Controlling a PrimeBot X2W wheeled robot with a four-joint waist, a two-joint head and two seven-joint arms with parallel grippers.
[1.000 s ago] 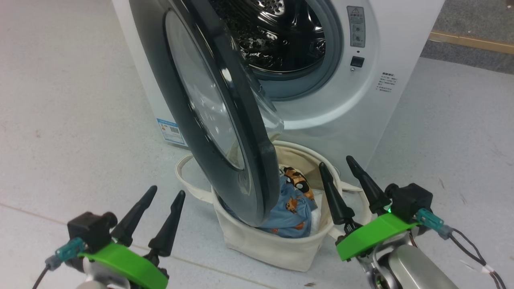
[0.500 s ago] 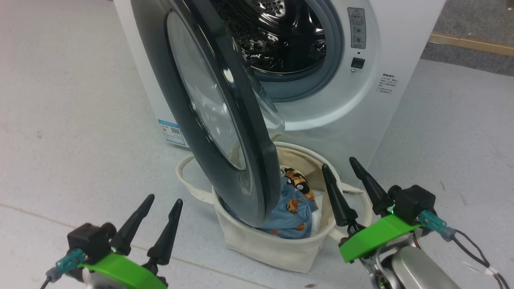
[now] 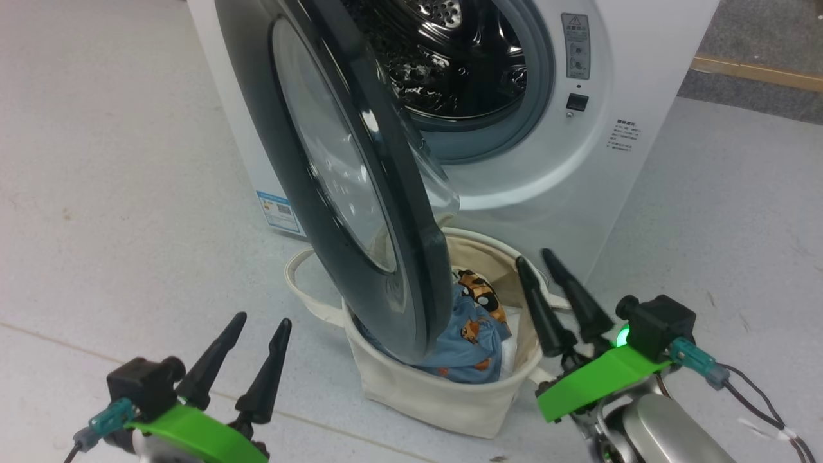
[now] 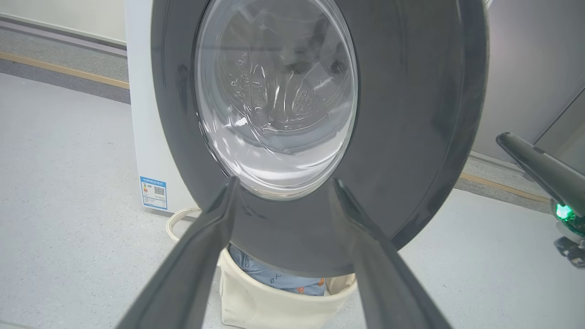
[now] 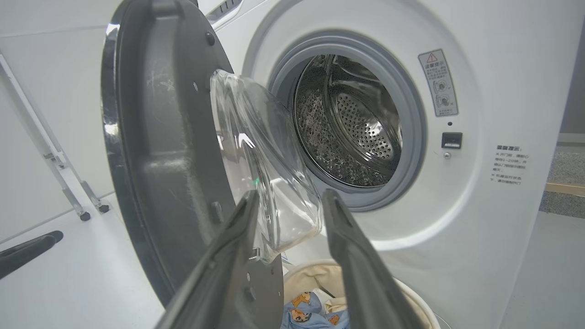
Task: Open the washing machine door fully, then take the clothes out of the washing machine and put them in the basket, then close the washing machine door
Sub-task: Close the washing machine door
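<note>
Clothes [image 3: 472,334] in light blue with small orange cartoon animals lie bunched inside the basket [image 3: 437,399]. The basket is a cream fabric bin standing on the floor [image 3: 96,193], right against the foot of the washing machine [image 3: 578,193]. The washing machine door [image 3: 341,173] stands swung out partway, nearly edge-on to the head camera. Its lower edge hangs over the basket's left half and hides part of the load. Behind it the perforated steel drum [image 3: 450,58] shows dark and glossy.

The right end effector [image 3: 534,256] hovers just beside the basket's right rim. Its forearm comes up from the lower right, with the fingers tilted up and leftward toward the door's inner side. They stand a little apart with nothing between them. In the right wrist view they frame the lower edge of the door's glass bowl.

The left end effector [image 3: 263,318] sits low, left of the door and clear of the basket. Its fingers point up at the door's outer face, spread wide and empty.
</note>
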